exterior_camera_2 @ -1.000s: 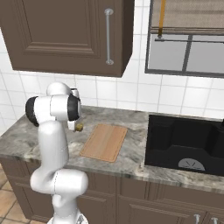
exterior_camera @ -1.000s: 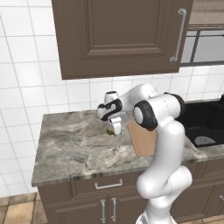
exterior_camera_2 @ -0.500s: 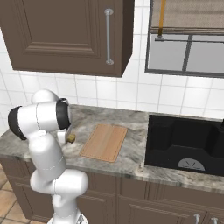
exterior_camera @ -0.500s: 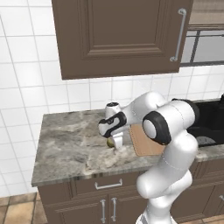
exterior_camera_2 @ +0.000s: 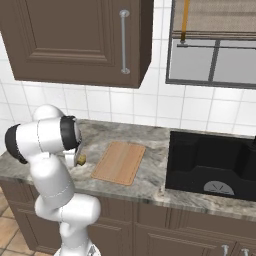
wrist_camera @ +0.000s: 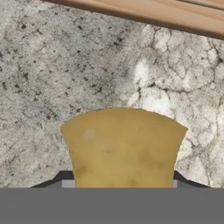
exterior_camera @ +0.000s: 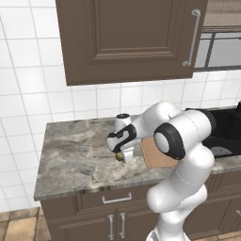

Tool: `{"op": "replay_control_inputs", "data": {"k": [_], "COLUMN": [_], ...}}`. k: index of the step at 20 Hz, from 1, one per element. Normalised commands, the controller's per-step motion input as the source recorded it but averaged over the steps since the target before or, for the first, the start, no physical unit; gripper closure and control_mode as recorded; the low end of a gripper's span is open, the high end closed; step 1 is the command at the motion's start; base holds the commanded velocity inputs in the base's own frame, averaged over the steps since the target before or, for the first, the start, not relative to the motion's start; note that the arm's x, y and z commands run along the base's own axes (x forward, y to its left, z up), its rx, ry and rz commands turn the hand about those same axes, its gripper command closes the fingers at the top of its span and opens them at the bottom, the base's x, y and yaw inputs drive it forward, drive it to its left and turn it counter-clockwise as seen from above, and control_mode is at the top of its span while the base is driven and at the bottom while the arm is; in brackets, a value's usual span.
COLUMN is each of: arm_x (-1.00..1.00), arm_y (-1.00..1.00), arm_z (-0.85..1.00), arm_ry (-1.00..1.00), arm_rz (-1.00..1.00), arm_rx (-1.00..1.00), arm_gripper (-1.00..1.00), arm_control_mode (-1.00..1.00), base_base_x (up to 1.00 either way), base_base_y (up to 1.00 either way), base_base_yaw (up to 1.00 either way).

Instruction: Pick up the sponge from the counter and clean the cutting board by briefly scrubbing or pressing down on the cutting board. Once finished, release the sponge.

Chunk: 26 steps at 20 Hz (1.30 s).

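Pincer [exterior_camera: 120,156]: gripping the yellow sponge [wrist_camera: 124,148], hovering low over the counter [exterior_camera: 75,160].
Cutting board [exterior_camera_2: 120,161]: lying flat, just beside the sponge.

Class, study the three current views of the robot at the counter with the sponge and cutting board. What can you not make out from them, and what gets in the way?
- Cutting board: in the left base view the arm hides most of it; the hand view's top edge cuts it off.
- Sponge's underside: whether it touches the counter is too small to tell.
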Motion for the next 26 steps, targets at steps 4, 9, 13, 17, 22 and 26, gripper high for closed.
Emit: {"op": "replay_control_inputs", "data": {"k": [4, 9, 13, 17, 22, 26], "arm_x": [0.00, 0.00, -0.12, -0.72, -1.00, -1.00], "arm_y": [0.00, 0.00, 0.00, -0.20, -0.24, -0.33], "arm_z": [0.21, 0.46, 0.81, 0.52, 0.48, 0.61], "arm_ry": [0.00, 0.00, -0.09, -0.04, -0.19, -0.19], "arm_rz": [0.00, 0.01, 0.05, 0.09, 0.33, 0.47], "arm_rx": [0.00, 0.00, 0.00, 0.00, -0.05, -0.02], "arm_gripper": [-1.00, -1.00, -1.00, -1.00, -1.00, -1.00], "arm_control_mode": [-1.00, -1.00, -1.00, -1.00, -1.00, -1.00], "base_base_x": [0.00, 0.00, 0.00, 0.00, 0.00, 0.00], "base_base_y": [0.00, 0.00, 0.00, 0.00, 0.00, 0.00], "base_base_yaw": [0.00, 0.00, 0.00, 0.00, 0.00, 0.00]}}
